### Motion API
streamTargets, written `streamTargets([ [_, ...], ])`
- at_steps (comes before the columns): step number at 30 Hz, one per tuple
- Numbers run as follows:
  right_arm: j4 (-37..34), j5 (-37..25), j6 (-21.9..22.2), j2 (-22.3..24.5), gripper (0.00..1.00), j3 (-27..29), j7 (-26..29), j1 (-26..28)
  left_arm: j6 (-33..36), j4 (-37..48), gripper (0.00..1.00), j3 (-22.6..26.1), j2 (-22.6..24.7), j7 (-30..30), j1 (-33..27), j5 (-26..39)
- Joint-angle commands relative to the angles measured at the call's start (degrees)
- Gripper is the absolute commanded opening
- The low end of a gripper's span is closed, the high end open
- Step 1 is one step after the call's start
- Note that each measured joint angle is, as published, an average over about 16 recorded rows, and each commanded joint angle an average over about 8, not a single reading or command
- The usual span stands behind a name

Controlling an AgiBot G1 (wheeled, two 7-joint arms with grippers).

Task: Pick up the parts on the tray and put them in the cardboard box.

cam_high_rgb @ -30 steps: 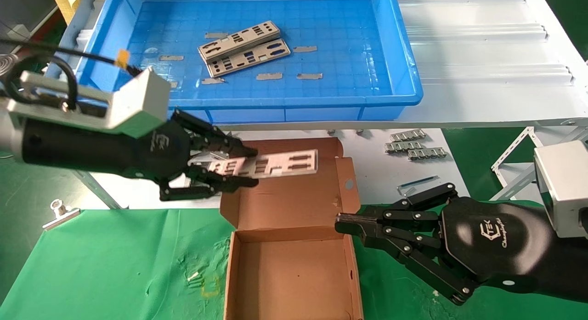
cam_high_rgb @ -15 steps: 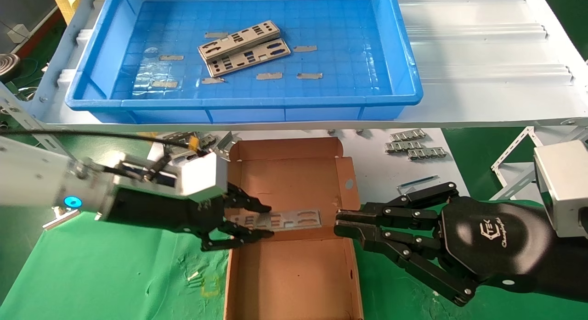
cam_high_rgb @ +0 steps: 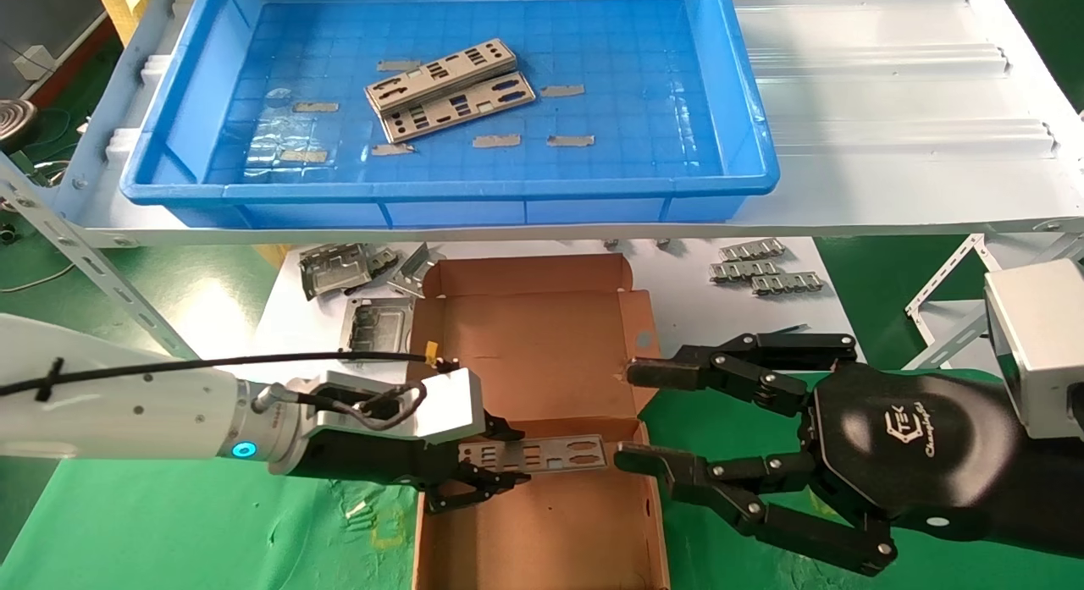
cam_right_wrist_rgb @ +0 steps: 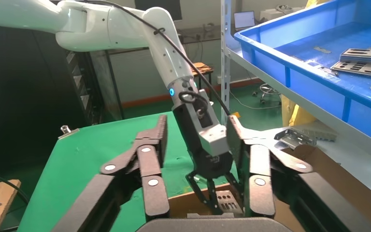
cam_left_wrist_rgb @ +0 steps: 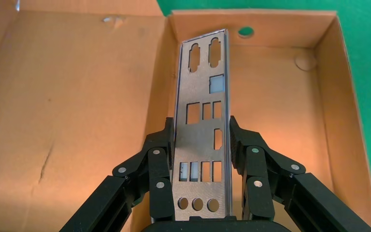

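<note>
While two more plates (cam_high_rgb: 449, 89) wait in the blue tray (cam_high_rgb: 745, 141) on the shelf, the left gripper (cam_high_rgb: 478, 476) holds one punched metal plate (cam_high_rgb: 542, 454) over the open cardboard box (cam_high_rgb: 542, 522), jaws clamped on its near end. Beyond the jaws, the plate reaches across the box roughly level, its free end close to the right wall. In the left wrist view the fingers (cam_left_wrist_rgb: 159, 159) pinch the plate's (cam_left_wrist_rgb: 202, 130) long edges from both sides, with the bare box floor (cam_left_wrist_rgb: 275, 96) below and ahead of them.

Just past the plate's free end, outside the right wall, the right gripper (cam_high_rgb: 631, 416) hovers with jaws partly open, gripping nothing; one fingertip sits near the raised lid's side flap (cam_high_rgb: 639, 323).

Doing this step well likely means lowering the plate until it nearly lies on the floor before letting go, keeping it flat and parallel to the walls so its far end does not catch on the rim. A release from height could let it bounce or tilt against a wall. Pulling the jaws straight back along the plate's length should avoid dragging it.
</note>
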Motion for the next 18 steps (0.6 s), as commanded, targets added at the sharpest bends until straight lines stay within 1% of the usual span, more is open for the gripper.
streamTargets([
  [1, 0.00, 0.00, 0.00, 0.00, 1.00, 0.00, 0.00, 0.00, -1.19, -1.39, 0.12, 0.33, 0.07, -0.97, 0.80, 0.72],
  [7, 0.00, 0.00, 0.00, 0.00, 1.00, 0.00, 0.00, 0.00, -4.60, -4.49, 0.85, 1.13, 0.10, -1.66, 3.11, 3.04],
  [9, 0.00, 0.00, 0.00, 0.00, 1.00, 0.00, 0.00, 0.00, -5.99, -5.03, 1.00, 1.37, 0.25, -1.47, 3.87, 4.02],
  [14, 0.00, 0.00, 0.00, 0.00, 1.00, 0.00, 0.00, 0.00, -8.94, -5.45, 1.00, 1.90, 0.97, -0.68, 5.49, 6.00],
  [18, 0.00, 0.00, 0.00, 0.00, 1.00, 0.00, 0.00, 0.00, -9.93, -5.14, 1.00, 2.15, 1.55, -0.75, 6.14, 6.58],
])
